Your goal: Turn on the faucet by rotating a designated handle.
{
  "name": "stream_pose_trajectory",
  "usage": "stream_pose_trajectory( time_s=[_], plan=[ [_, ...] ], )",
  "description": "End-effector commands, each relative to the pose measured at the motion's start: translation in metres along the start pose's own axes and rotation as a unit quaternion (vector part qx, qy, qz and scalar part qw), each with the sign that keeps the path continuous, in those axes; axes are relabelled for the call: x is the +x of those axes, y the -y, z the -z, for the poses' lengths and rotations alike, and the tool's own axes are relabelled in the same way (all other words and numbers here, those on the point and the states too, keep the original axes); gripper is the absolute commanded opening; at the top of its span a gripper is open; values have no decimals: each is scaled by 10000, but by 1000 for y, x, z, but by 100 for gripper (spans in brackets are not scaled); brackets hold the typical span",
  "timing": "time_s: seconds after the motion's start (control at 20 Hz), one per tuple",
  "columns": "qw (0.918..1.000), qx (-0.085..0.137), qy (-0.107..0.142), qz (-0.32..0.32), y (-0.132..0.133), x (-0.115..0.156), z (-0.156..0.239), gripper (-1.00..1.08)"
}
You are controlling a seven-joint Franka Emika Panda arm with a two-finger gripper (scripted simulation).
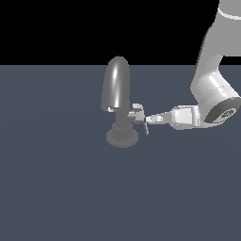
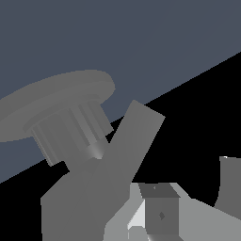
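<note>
The grey glossy faucet (image 1: 116, 84) stands upright on the dark floor, with a tall bullet-shaped spout over a short stem and a round ribbed disc base (image 1: 122, 137). The small handle (image 1: 138, 114) sticks sideways from the stem toward the exterior view's right, with a thin bar (image 1: 146, 127) hanging from it. My gripper (image 1: 150, 119) reaches in level from the right. Its fingertips are together and touch the handle's outer end, with nothing held between them. In the wrist view the ribbed base (image 2: 61, 101), the handle bar (image 2: 136, 136) and my gripper (image 2: 148, 219) fill the frame at close range.
The white arm (image 1: 212, 80) comes down from the upper right of the exterior view. The dark blue-grey floor (image 1: 56, 188) spreads around the faucet with nothing else on it. An edge of the spout (image 2: 230, 183) shows in the wrist view.
</note>
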State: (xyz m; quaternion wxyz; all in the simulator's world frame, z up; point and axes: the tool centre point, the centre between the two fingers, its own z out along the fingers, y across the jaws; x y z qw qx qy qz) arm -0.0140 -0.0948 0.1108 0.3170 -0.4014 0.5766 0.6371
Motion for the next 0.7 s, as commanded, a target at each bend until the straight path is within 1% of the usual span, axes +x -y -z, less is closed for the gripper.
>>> stream_pose_trajectory(
  time_s=[0.0,0.65],
  plan=[
    [9998,148,-9,-132,19,25,0,-100],
    [9994,169,24,-311,47,57,1,-100]
  ],
)
